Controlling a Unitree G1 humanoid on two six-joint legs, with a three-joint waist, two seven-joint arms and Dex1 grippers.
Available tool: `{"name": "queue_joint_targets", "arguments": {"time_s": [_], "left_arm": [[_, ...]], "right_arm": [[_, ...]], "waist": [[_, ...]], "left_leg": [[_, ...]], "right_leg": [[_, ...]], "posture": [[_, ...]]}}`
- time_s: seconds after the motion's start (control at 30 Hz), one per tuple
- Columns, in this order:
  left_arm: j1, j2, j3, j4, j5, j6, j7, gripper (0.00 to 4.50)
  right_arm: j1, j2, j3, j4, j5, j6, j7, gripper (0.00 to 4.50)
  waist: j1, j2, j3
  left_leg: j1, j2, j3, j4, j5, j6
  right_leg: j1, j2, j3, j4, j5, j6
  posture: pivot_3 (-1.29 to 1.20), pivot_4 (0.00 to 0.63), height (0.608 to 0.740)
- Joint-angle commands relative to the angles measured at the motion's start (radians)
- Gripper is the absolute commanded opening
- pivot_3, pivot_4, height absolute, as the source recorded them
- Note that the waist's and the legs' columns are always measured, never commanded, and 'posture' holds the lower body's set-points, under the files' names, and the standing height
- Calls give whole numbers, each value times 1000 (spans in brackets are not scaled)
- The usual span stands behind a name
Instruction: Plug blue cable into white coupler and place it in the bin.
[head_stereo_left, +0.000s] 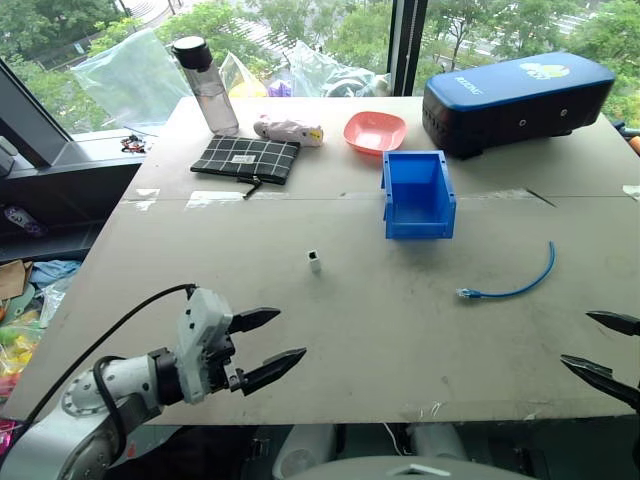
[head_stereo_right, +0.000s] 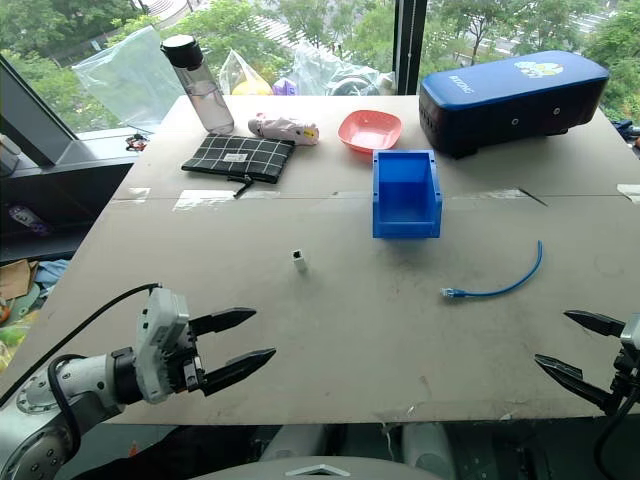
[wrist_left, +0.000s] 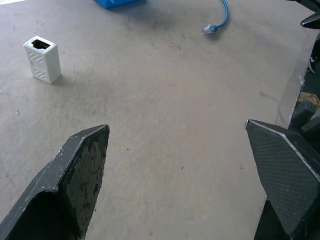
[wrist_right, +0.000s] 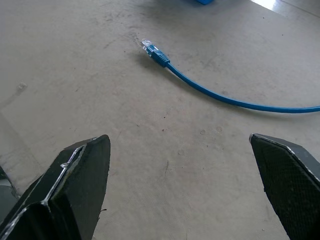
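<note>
At the near left edge of the table (head_stereo_left: 200, 290) the left gripper (head_stereo_left: 268, 345) hovers with its two black fingers spread wide, holding nothing. Ahead of it, well apart, the white coupler (head_stereo_left: 314, 261) stands alone on the bare surface, its dark opening seemingly facing up. Farther back sits the bin (head_stereo_left: 417, 194), apparently empty, just in front of a pink bowl (head_stereo_left: 374, 131). Right of the bin lies the blue cable (head_stereo_left: 512, 283), curved, its clear plug toward the coupler. At the near right edge the right gripper (head_stereo_left: 606, 346) is likewise spread and empty.
</note>
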Motion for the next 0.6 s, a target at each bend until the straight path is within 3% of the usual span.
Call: {"name": "queue_joint_targets", "arguments": {"time_s": [0.03, 0.13, 0.27, 0.43, 0.6], "left_arm": [[13, 1, 1, -6, -5, -31, -27, 4419], [55, 5, -7, 24, 39, -108, -98, 4419], [63, 16, -31, 25, 74, -166, -142, 4419], [53, 23, -56, 32, 108, -217, -173, 4419], [24, 40, -74, -9, 103, -202, -158, 4419]], "right_arm": [[-63, -11, 23, -115, 10, 68, -100, 4500], [-206, -50, 118, -259, 38, 222, -238, 4500], [-310, -119, 252, -300, -11, 323, -264, 4500], [-505, -149, 438, -189, -3, 396, -205, 4500], [-606, -144, 599, -16, -90, 309, -98, 4500]], "waist": [[0, 0, 0], [-17, 1, 1], [-1, 1, 2], [9, -2, 3], [5, -2, 3]], "left_leg": [[0, 0, 0, 0, 0, 0], [0, 1, 3, 0, 0, 0], [0, 1, 3, 0, 0, 0], [-2, 0, 1, 0, 0, 0], [-2, 0, 1, 1, 0, 0]], "right_leg": [[0, 0, 0, 0, 0, 0], [-1, 2, 1, 1, 0, -1], [-1, 2, 0, 0, 0, -1], [-1, -1, -2, -2, 1, 0], [0, -1, -2, -2, 0, 0]], "posture": [[0, 150, 740], [0, 150, 740], [0, 150, 740], [0, 150, 740], [0, 150, 740]]}}
